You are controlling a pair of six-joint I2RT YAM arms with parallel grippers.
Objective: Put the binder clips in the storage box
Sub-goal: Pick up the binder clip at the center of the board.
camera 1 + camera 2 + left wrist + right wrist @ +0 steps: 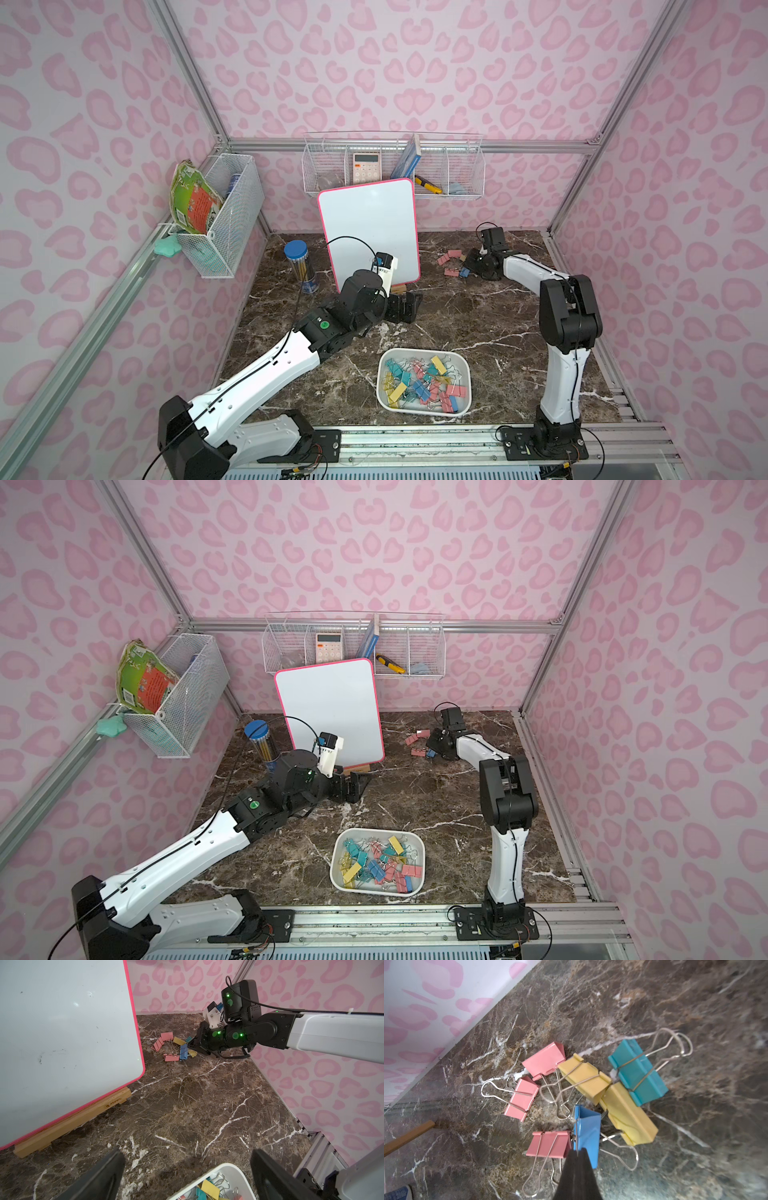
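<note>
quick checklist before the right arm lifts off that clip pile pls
1. Right gripper shut on the blue clip's wire handle: ok, it seems.
2. Neighbours clear of the blue clip: not ok; a pink clip abuts it and may drag.
3. Grip firm enough to lift: cannot tell.
4. Storage box has room: ok.
5. Left gripper open and aside from the likely way to the box: ok.
6. Pile finished: not ok; six more clips lie on the table.
</note>
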